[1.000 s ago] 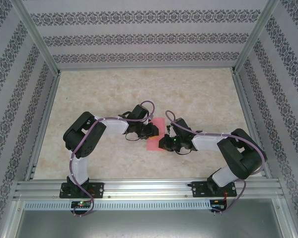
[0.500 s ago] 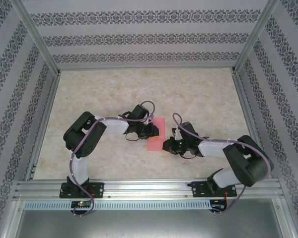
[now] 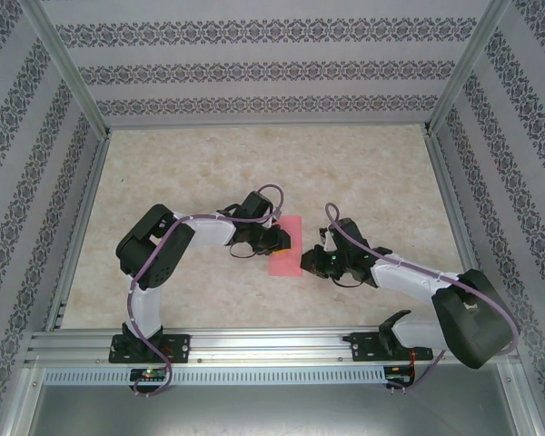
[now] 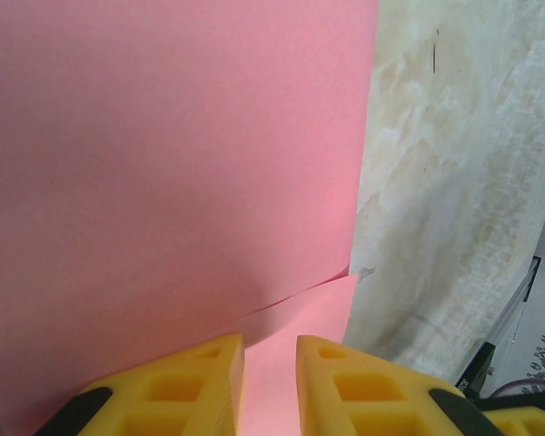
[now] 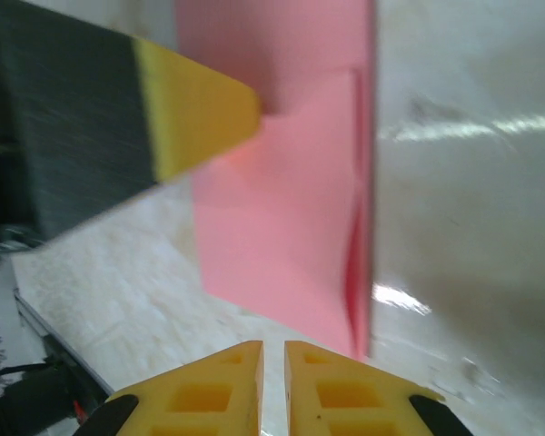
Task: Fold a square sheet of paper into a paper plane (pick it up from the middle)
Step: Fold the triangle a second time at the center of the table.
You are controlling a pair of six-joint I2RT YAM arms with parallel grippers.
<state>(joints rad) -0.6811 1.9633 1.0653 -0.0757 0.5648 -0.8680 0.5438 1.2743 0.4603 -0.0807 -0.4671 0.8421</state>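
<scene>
The square sheet of paper [image 3: 286, 260] lies flat mid-surface [image 3: 209, 163], between the arms. Left pincer [image 3: 282, 239] is on its left edge, right pincer [image 3: 305, 264] just beside its right edge.

The square sheet of paper [image 3: 285, 245], pink-red, lies flat near the middle of the marbled tabletop [image 3: 372, 173], folded into a narrow rectangle with its long sides running front to back. Its layers overlap, a slanted flap edge crossing the lower layer, and one long edge gapes slightly at a crease.
</scene>
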